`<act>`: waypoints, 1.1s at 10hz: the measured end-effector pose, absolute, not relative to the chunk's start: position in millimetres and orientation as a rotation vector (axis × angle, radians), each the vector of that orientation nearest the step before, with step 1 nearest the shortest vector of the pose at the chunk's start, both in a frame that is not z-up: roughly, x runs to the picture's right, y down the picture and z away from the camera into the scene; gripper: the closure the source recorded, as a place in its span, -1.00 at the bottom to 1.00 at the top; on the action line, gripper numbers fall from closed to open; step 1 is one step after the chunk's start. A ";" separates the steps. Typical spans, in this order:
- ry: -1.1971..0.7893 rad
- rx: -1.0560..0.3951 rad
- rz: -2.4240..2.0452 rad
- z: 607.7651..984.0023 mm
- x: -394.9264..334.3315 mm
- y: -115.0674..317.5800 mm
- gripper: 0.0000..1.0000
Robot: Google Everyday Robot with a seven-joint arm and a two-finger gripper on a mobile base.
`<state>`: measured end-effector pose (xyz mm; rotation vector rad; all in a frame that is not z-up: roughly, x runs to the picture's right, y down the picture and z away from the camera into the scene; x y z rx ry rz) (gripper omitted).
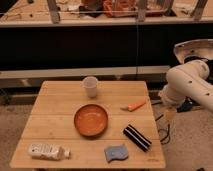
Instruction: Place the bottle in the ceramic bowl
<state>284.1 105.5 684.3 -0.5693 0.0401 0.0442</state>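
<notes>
The bottle (47, 150) lies on its side at the front left corner of the wooden table (55, 112), its white cap pointing right. The ceramic bowl (91, 120), orange-brown with a darker rim, sits upright and empty in the middle of the table. My white arm (187, 87) is off the table's right side. The gripper (169, 115) hangs down from it just beyond the right edge, far from the bottle and level with the bowl. It holds nothing that I can see.
A white cup (90, 86) stands behind the bowl. An orange carrot-like object (134, 105) lies right of the bowl. A black striped block (137, 137) and a blue-grey sponge (116, 152) lie at the front right. A dark counter (100, 45) runs behind the table.
</notes>
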 end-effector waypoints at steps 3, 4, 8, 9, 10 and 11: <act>0.035 -0.563 0.030 681.5 277.3 104.0 -0.60; 0.017 -0.554 0.006 677.8 259.8 100.4 -0.60; -0.042 -0.521 -0.080 665.7 197.7 88.4 -0.60; -0.052 -0.514 -0.096 663.4 192.9 86.8 -0.60; -0.060 -0.510 -0.107 662.6 188.8 86.5 -0.60; -0.076 -0.503 -0.127 660.9 175.9 85.8 -0.60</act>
